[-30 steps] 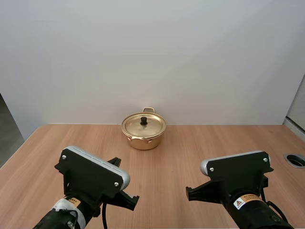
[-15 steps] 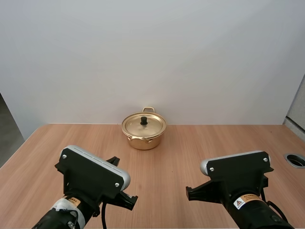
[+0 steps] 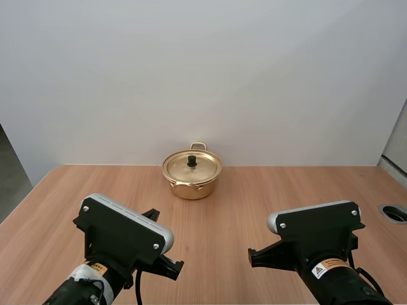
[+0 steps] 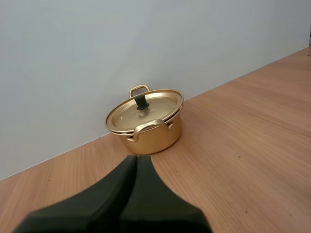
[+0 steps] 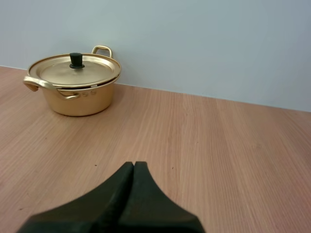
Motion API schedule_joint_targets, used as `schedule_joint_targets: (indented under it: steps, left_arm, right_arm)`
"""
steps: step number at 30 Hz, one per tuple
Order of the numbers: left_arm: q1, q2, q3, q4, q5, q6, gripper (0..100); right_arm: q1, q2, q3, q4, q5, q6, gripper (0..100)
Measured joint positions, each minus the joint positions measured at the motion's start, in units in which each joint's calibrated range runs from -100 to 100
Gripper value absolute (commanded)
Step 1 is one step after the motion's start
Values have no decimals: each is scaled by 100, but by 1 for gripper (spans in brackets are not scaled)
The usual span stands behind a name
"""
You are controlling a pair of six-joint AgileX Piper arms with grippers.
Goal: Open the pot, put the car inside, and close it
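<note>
A gold pot [image 3: 191, 180] stands at the far middle of the wooden table, near the back wall. Its gold lid [image 3: 191, 165] with a black knob [image 3: 191, 161] sits on it. The left wrist view has the pot [image 4: 148, 134] straight ahead of my left gripper [image 4: 136, 159], whose fingers lie together as one dark wedge. From the right wrist view the pot [image 5: 75, 94] stands ahead and off to one side of my right gripper [image 5: 134, 165], also shut on nothing. Both arms are at the near edge, well short of the pot.
The wooden table [image 3: 241, 190] stretches bare between the arms and the pot. A round grey cable port [image 3: 395, 213] is set into the table at the right edge. A pale wall rises right behind the pot.
</note>
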Motion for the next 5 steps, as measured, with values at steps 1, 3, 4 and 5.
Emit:
schedule_joint_targets:
  steps: [1, 3, 4, 5]
  left_arm:
    - [0, 0, 0, 0, 0, 0, 0]
    - [0, 0, 0, 0, 0, 0, 0]
    - [0, 0, 0, 0, 0, 0, 0]
    - [0, 0, 0, 0, 0, 0, 0]
  right_arm:
    - [0, 0, 0, 0, 0, 0, 0]
    - [0, 0, 0, 0, 0, 0, 0]
    - [0, 0, 0, 0, 0, 0, 0]
    - [0, 0, 0, 0, 0, 0, 0]
